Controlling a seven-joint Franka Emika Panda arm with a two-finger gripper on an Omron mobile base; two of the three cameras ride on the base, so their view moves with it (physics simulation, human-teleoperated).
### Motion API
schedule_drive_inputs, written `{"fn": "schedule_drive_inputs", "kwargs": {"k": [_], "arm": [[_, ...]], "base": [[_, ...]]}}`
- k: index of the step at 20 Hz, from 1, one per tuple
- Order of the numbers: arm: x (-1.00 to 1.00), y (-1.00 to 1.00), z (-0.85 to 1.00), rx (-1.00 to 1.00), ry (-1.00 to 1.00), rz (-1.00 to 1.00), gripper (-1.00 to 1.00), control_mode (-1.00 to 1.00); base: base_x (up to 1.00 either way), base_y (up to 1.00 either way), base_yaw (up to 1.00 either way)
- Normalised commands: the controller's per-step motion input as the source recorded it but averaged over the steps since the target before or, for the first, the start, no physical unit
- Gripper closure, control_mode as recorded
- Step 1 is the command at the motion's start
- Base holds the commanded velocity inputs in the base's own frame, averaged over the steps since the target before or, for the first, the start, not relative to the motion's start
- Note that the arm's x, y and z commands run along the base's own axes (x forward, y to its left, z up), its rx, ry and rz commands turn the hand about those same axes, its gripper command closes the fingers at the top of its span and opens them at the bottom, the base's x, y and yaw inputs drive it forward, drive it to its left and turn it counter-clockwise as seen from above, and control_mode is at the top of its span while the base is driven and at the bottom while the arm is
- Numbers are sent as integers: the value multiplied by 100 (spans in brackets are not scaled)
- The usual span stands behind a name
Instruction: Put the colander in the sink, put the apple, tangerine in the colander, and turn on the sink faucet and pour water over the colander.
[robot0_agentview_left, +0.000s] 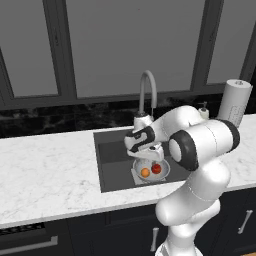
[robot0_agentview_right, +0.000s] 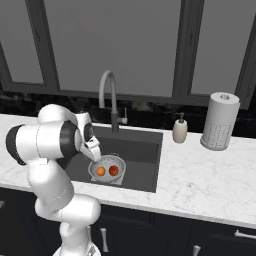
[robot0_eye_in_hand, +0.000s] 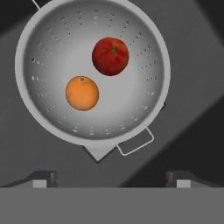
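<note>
While the gripper (robot0_eye_in_hand: 111, 178) hangs open (empty), apple (robot0_eye_in_hand: 110, 56) and tangerine (robot0_eye_in_hand: 82, 92) sit in the colander (robot0_eye_in_hand: 52, 48), its far rim cropped.

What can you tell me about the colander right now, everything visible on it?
The colander is a silver-grey, metal-looking bowl with rows of small holes and a thin wire-like handle at its rim. It sits upright in the dark sink, over the lighter square plate at the bottom. The apple and the tangerine lie inside it, side by side and slightly apart. The tool hangs above it, open, touching nothing.
</note>
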Motion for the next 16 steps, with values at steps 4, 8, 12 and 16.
{"fn": "schedule_drive_inputs", "kwargs": {"k": [4, 8, 12, 16], "arm": [[-60, 0, 64, 0, 0, 13, -100, -100], [-67, -18, 66, 0, 0, 10, -100, -100], [-68, -44, 69, 0, 0, 1, -100, -100], [-40, -64, 71, 0, 0, 3, -100, -100]], "base": [[0, 0, 0], [0, 0, 0], [0, 0, 0], [0, 0, 0]]}}
